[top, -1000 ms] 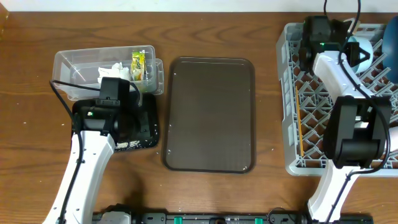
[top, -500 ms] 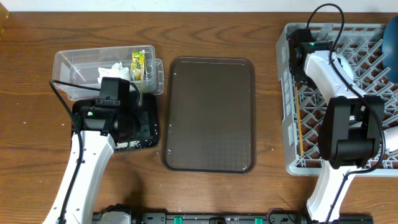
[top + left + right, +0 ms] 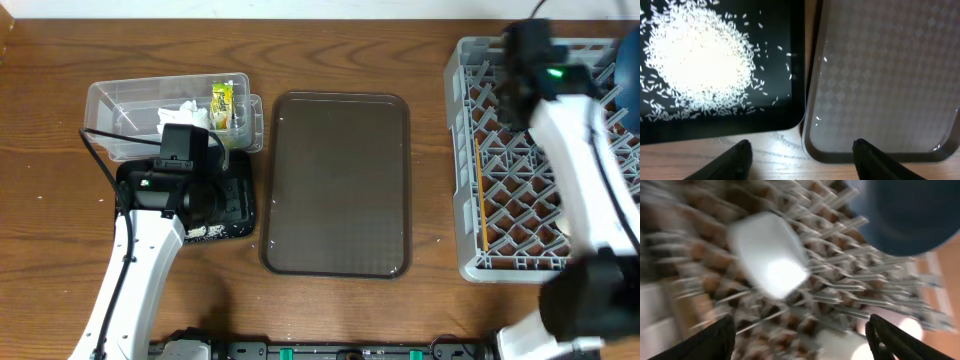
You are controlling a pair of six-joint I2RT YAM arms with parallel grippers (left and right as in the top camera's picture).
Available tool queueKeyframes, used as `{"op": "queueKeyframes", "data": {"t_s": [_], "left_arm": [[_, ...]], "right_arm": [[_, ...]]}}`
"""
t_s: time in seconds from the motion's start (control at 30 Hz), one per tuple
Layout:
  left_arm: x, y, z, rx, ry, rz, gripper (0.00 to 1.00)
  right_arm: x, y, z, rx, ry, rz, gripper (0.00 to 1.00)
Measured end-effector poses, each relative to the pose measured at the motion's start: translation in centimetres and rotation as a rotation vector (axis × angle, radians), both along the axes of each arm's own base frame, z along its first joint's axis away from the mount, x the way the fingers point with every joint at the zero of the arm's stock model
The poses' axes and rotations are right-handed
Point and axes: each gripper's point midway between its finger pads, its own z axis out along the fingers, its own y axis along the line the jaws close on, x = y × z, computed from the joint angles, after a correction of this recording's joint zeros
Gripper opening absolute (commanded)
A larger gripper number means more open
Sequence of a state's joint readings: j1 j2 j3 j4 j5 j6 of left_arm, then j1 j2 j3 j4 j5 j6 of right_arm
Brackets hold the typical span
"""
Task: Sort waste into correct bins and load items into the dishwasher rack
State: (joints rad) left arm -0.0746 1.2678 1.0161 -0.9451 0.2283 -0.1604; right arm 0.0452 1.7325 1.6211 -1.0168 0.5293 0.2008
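My left gripper (image 3: 802, 161) is open and empty, well above the wood between the black tray (image 3: 765, 125) holding loose rice (image 3: 695, 60) and the brown tray (image 3: 885, 75). The clear tub (image 3: 120, 105) holds the tissue (image 3: 185, 110) and the yellow-green wrapper (image 3: 222, 100). My right gripper (image 3: 797, 340) is open over the grey rack (image 3: 465, 160), nothing between its fingers. Its blurred view shows the white bowl (image 3: 770, 255), the blue dish (image 3: 905, 210) and a pink cup (image 3: 905, 327) in the rack. Chopsticks (image 3: 481, 200) lie along the rack's left side.
The brown serving tray (image 3: 338, 183) lies mid-table between the bins and the rack. The left arm (image 3: 150, 250) covers much of the black tray from above. The right arm (image 3: 585, 180) stretches across the rack.
My right gripper has gone from shut to wide open, and its arm has unfolded and swung across the rack. The left arm has stayed in place.
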Motion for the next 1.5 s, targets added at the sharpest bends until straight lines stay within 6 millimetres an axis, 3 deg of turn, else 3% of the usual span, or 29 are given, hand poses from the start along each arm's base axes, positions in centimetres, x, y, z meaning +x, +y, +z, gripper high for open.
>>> {"op": "queueKeyframes", "data": {"t_s": [0.13, 0.3, 0.4, 0.5, 0.63, 0.77, 0.9, 1.03, 1.2, 1.37, 1.5], "left_arm": [[1.6, -0.1, 0.5, -0.006, -0.070, 0.000, 0.73], [3.1, -0.2, 1.3, -0.009, -0.134, -0.002, 0.79], [2.6, -0.2, 1.7, -0.007, -0.114, -0.005, 0.82], [0.4, 0.1, 1.1, 0.007, -0.020, -0.011, 0.83], [-2.8, 0.8, 0.2, 0.047, 0.114, -0.016, 0.84], [-3.3, 1.1, 0.3, 0.062, 0.123, -0.017, 0.84], [-3.6, 1.4, 1.5, 0.071, 0.016, -0.010, 0.84], [-3.9, 1.6, 3.7, 0.067, -0.201, 0.002, 0.85], [-5.8, 1.8, 7.0, 0.047, -0.487, 0.017, 0.85], [-7.5, 1.9, 9.8, 0.032, -0.663, 0.026, 0.85], [-8.3, 2.0, 10.6, 0.028, -0.713, 0.029, 0.85]], "right_arm": [[-0.4, 2.9, 1.9, 0.239, -0.060, 0.153, 0.98], [-0.2, 7.3, 0.9, 0.452, -0.021, 0.353, 0.99], [-1.1, 8.4, 0.3, 0.520, 0.021, 0.382, 0.99], [-2.8, 8.2, -0.4, 0.577, 0.085, 0.356, 0.99], [-4.9, 6.4, -1.0, 0.619, 0.150, 0.276, 0.99], [-5.8, 5.0, -1.0, 0.621, 0.115, 0.242, 0.99], [-7.4, 5.1, -0.6, 0.590, 0.004, 0.273, 0.99], [-9.6, 5.4, 0.3, 0.530, -0.174, 0.326, 0.99], [-13.2, 5.4, 0.8, 0.441, -0.364, 0.363, 0.99], [-16.4, 5.7, -0.4, 0.413, -0.413, 0.367, 0.99], [-18.9, 6.0, -2.3, 0.434, -0.340, 0.345, 0.99]]}}
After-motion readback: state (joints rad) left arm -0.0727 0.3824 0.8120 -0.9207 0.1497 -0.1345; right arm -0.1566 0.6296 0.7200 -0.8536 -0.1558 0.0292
